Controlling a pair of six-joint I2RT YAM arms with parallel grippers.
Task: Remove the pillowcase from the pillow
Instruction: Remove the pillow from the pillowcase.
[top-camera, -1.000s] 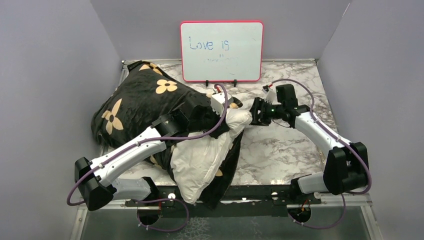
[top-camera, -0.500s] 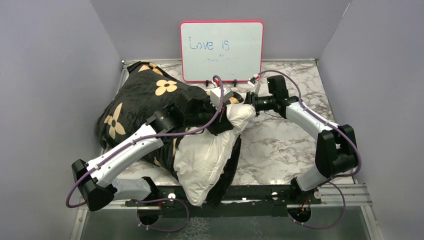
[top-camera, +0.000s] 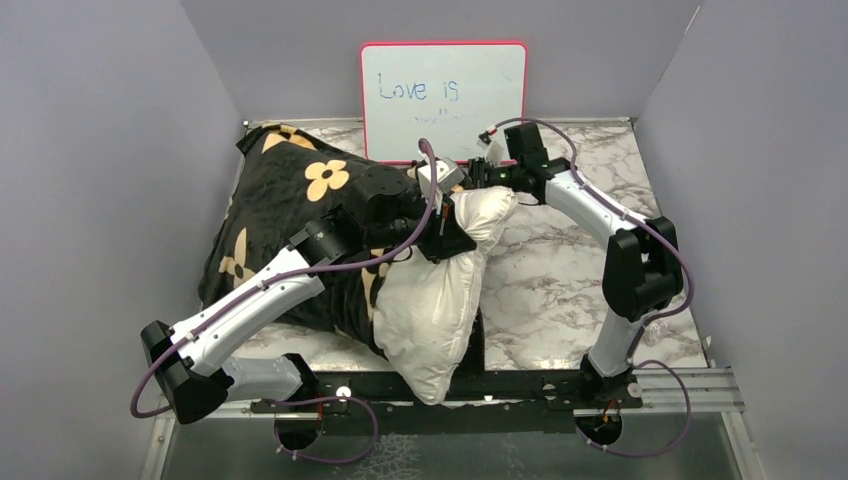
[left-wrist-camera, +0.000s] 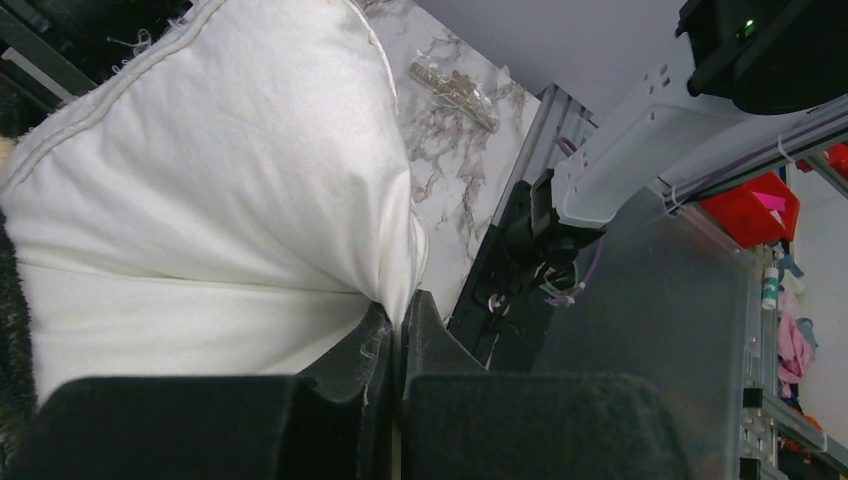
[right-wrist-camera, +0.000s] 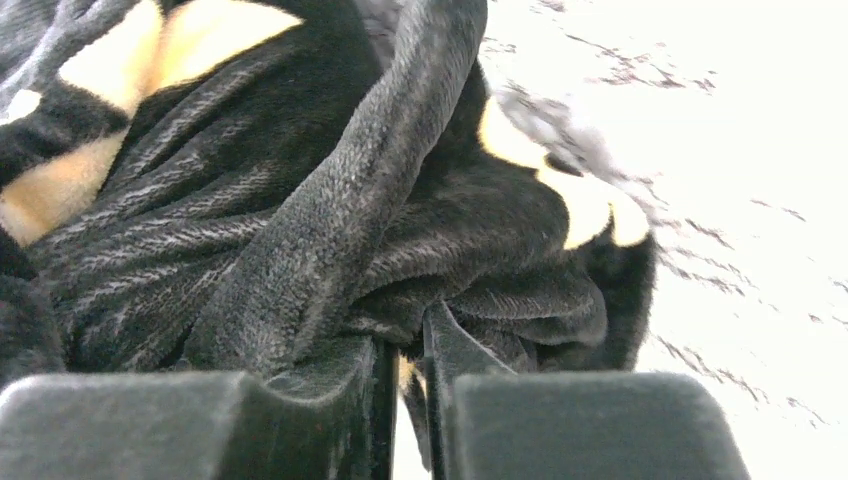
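the left gripper (left-wrist-camera: 400, 312) is clamped on a fold of the white pillow (top-camera: 430, 310), which sticks out of the pillowcase (top-camera: 300, 195) toward the near edge of the table (top-camera: 570, 280). the right gripper (right-wrist-camera: 405, 345) pinches the pillowcase's black rim, just beside the pillow's far corner.

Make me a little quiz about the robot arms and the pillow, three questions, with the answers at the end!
1. True or false: the left gripper pinches the white pillow.
2. What does the right gripper grip? A a cup, B the flowery black pillowcase, C a shoe.
3. Fill in: the first word on the whiteboard is ____.
Key: 1 true; 2 B; 3 Love.
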